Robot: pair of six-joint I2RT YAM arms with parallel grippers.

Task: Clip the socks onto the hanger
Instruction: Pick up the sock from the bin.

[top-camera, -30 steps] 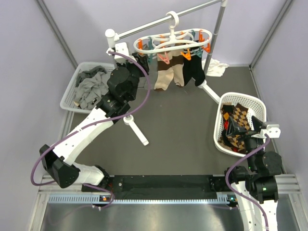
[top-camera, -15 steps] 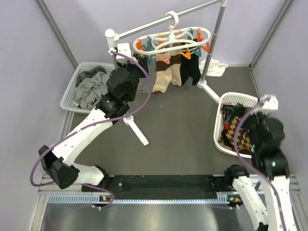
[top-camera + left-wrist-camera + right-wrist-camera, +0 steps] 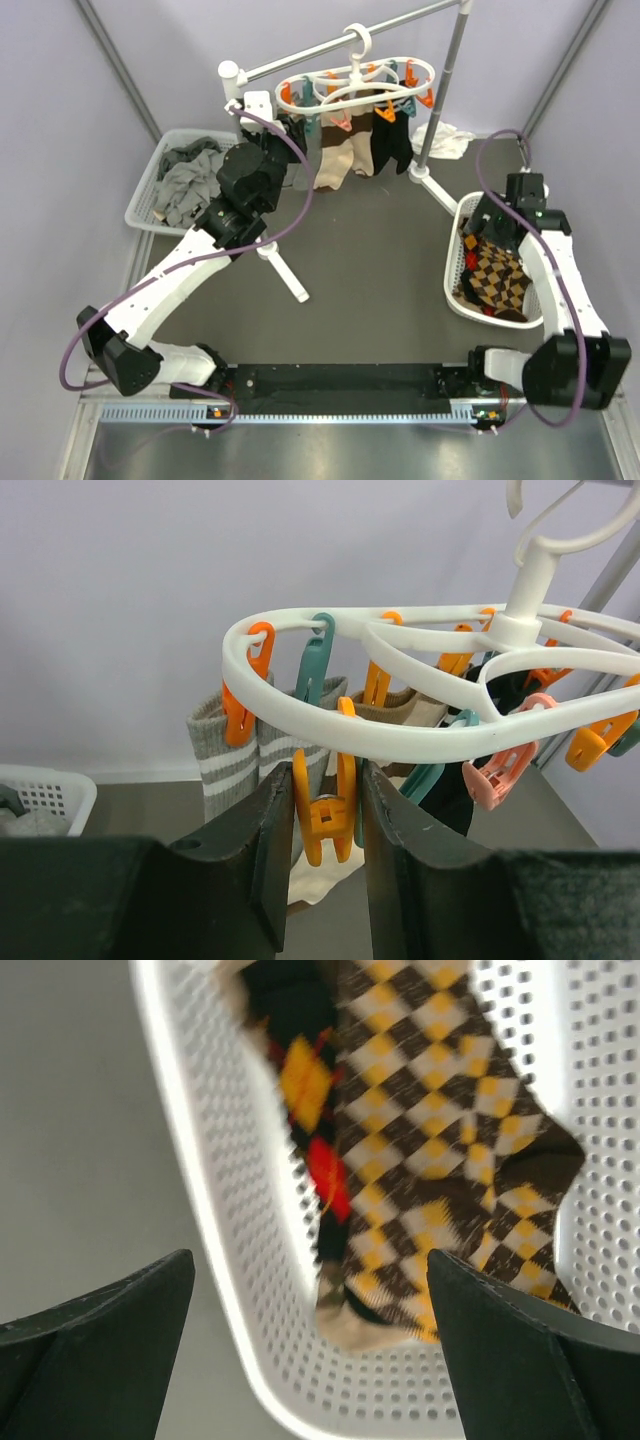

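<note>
Right wrist view: my right gripper [image 3: 310, 1260] hangs wide open over the white perforated plastic basket [image 3: 230, 1260] at the table's right edge. The brown-and-yellow diamond-patterned argyle socks [image 3: 440, 1140] lie straight below, their length crosswise to the line between my fingers. My left gripper [image 3: 322, 780], at the back edge, pinches an orange plastic clip [image 3: 325, 820] on the white oval-ring hanger [image 3: 400, 738]. I judge the right arm nearer.
</note>
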